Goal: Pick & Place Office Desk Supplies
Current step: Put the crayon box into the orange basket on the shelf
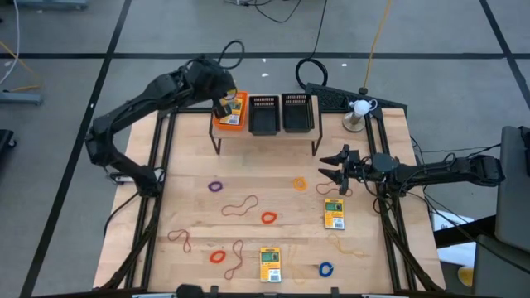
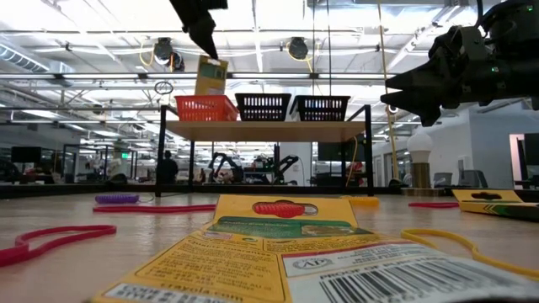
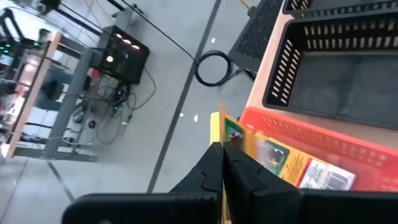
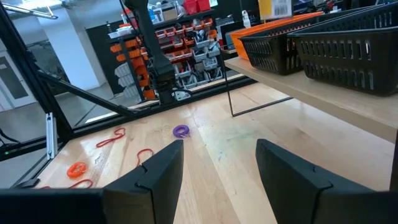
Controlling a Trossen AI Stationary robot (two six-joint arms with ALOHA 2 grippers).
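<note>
My left gripper (image 1: 222, 106) is shut on a yellow-and-green card box (image 2: 211, 77) over the orange mesh bin (image 1: 230, 124) on the far shelf. Two more card boxes lie flat on the table, one (image 1: 334, 213) at the right and one (image 1: 270, 263) near the front edge. Purple (image 1: 216, 186), orange (image 1: 299, 184), red (image 1: 268, 218) and blue (image 1: 325, 269) rings and thin reddish-brown loops (image 1: 240, 205) lie scattered on the table. My right gripper (image 1: 331, 170) is open and empty, above the table's right side. My left gripper pinches the card box's upper end (image 3: 217, 132) between its two shut fingers (image 3: 239, 177). The fingers come from above, pointing down at a slant. The box hangs below them, upright and slightly tilted, with its lower end (image 2: 207, 93) at the orange bin's rim.
Two black mesh bins (image 1: 264, 114) (image 1: 298, 112) stand beside the orange one on a raised wooden shelf (image 2: 265, 130) on thin black legs. A white lamp (image 1: 358, 110) stands at the far right corner. A tan band (image 1: 348, 244) lies by the right card box.
</note>
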